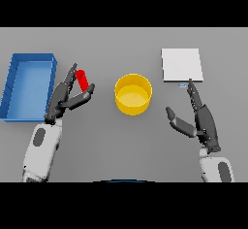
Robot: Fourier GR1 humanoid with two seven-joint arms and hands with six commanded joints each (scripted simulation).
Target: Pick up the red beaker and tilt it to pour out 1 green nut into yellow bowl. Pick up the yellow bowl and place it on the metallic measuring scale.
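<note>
The left hand [68, 97] reaches up from the lower left on its white and grey forearm, palm turned toward the middle of the table, with its long fingers slanting up and to the right and its thumb stretched out toward the yellow bowl [132, 93]. Between those fingers and the thumb sits the red beaker [82, 79], a slim red cylinder, but the hand is not yet grasping it. The beaker's long axis is tilted, running from its upper end, which leans toward the blue tray, down and to the right toward the thumb; it stands left of the bowl and apart from it, and whether it rests on the table or is lifted clear cannot be told. The right hand [203, 119] rises from the lower right with its fingers straight and relaxed, holding nothing; they point up toward the metallic measuring scale [181, 65], the fingertip just short of its near edge, while the thumb spreads out to the left toward the bowl. The bowl stands upright at the centre, open end up, between the two hands. The blue tray [12, 89] lies at the far left, just beside the left hand. The scene is set at a plain grey table [121, 145].
</note>
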